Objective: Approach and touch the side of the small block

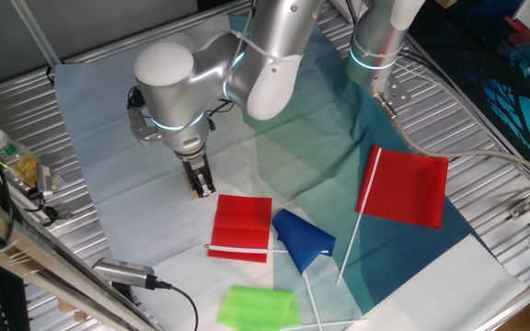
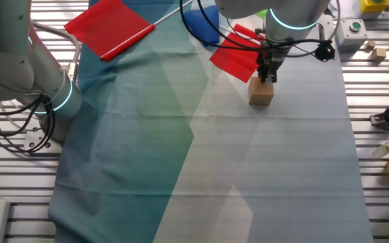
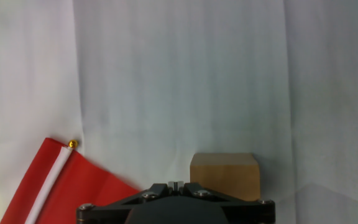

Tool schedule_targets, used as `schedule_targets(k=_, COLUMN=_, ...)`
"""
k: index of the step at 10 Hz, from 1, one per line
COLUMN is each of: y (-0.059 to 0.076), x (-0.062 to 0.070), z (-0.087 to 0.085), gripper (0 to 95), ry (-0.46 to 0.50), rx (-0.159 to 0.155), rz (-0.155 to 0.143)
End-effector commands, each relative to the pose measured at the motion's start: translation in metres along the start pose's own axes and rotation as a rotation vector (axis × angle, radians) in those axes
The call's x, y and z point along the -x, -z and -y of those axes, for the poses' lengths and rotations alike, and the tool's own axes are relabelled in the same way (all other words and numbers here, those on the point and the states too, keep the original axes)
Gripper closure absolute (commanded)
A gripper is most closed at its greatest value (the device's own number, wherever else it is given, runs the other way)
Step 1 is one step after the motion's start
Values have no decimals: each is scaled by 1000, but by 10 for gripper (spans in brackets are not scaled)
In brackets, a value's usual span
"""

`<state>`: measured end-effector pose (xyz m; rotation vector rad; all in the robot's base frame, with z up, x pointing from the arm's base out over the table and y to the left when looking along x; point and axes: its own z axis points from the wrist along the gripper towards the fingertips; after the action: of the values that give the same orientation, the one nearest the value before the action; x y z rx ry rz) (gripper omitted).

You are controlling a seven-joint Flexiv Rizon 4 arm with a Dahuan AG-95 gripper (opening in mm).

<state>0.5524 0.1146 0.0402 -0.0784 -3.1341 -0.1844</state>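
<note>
Tool (image 3: pixel 176 186), jaws apparently narrowed, hovers at the small block's (image 3: pixel 225 175) 12 o'clock edge; rigid, light wood, flat side suits touching.

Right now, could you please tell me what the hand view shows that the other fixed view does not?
The hand view shows the gold tip of the red flag's white stick. The other fixed view shows the tool above the small block, a second red flag and a blue flag. Both share the block, the nearby red flag and the pale cloth.
</note>
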Motion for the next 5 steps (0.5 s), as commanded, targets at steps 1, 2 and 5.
schedule_targets(k=1, y=0, x=0, z=0, gripper=950, ry=2, rx=1, rz=-1)
schedule_targets(k=2, y=0, x=0, z=0, gripper=950, ry=2, rx=1, rz=0)
schedule_targets(k=5, y=1, x=2, z=-1, gripper=950, ry=-3, rx=1, rz=-1)
